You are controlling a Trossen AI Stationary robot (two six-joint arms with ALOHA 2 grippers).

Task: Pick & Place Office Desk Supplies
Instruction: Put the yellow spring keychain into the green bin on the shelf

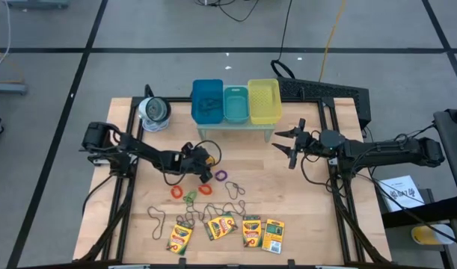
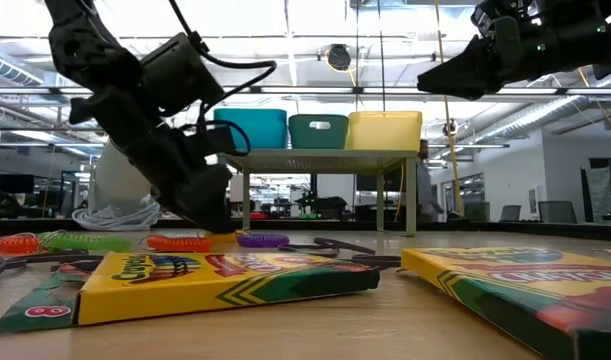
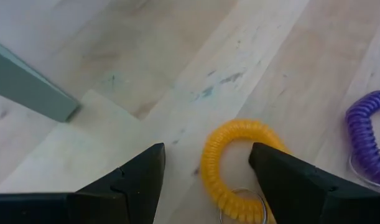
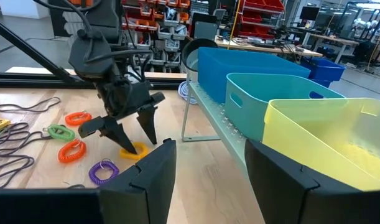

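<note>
A pale wooden table (image 1: 303,198) on a grey tiled floor is shown, with a workshop visible beyond it. At the far edge, blue (image 1: 206,101), teal (image 1: 235,104) and yellow (image 1: 264,101) bins are carried on a small stand.

Supplies: four crayon boxes (image 1: 222,226) are laid in a row along the near edge; red, orange (image 1: 205,189), green (image 1: 189,197) and purple (image 1: 221,175) ring bands are scattered mid-table among thin brown wiry loops (image 1: 236,188).

Item in hand: a yellow coil band (image 3: 239,165), lying flat on the table just in front of the stand.

Left tool (image 1: 206,169): lowered to the table, fingers spread, one finger inside the ring and one outside; nothing is gripped yet.

Right tool (image 1: 288,146): held open and empty in the air beside the stand's right end.

Risks, as judged: the springy coil may be squashed and flicked free on closing. The metal ring attached to it may be caught instead. The purple band, lying just beside, may be dragged along.
</note>
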